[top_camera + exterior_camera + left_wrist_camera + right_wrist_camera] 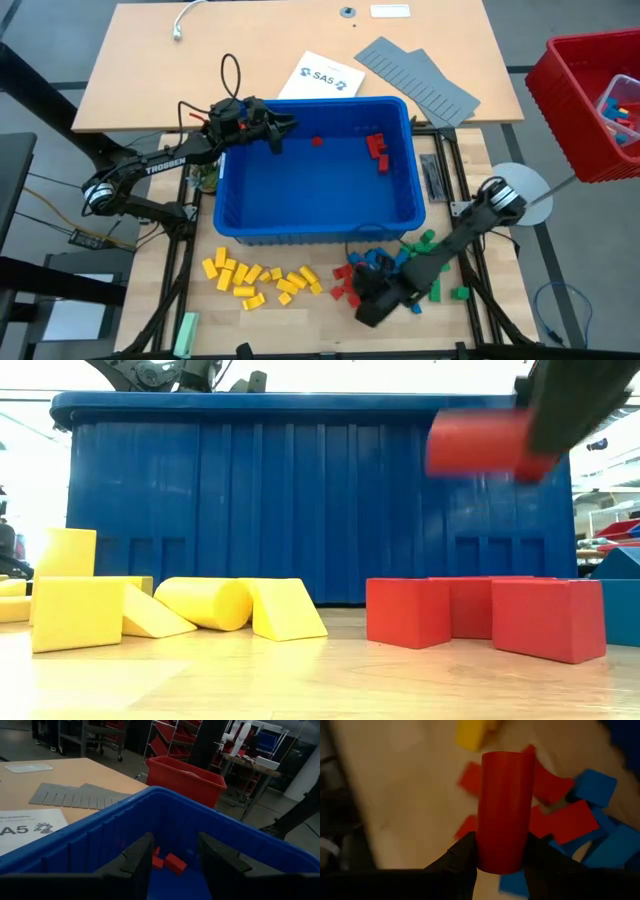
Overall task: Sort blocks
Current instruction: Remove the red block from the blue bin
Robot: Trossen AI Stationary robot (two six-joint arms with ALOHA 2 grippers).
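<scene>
— Starting big: the wooden table (150,60) carries the blue bin (318,232) at its middle, and a red crate (560,110) sits off the right edge.

— And the arms?

— The left gripper (283,133) hangs over the bin's left rim, fingers parted with nothing between them. The right gripper (501,851) is low in front of the bin, pinching a red cylinder block (504,810) above the table.

— Where are the blocks?

— Red blocks (376,150) lie inside the bin near its right wall, one more sitting alone near the middle. In front of the bin, yellow blocks (262,280) are gathered to the left; a mixed heap of red, blue and green blocks (425,245) lies to the right, around the right arm.

— Anything smaller?

— Grey ridged panels (420,75) and a printed sheet (322,77) behind the bin, and a pale green bar (187,333) at the front left.
</scene>
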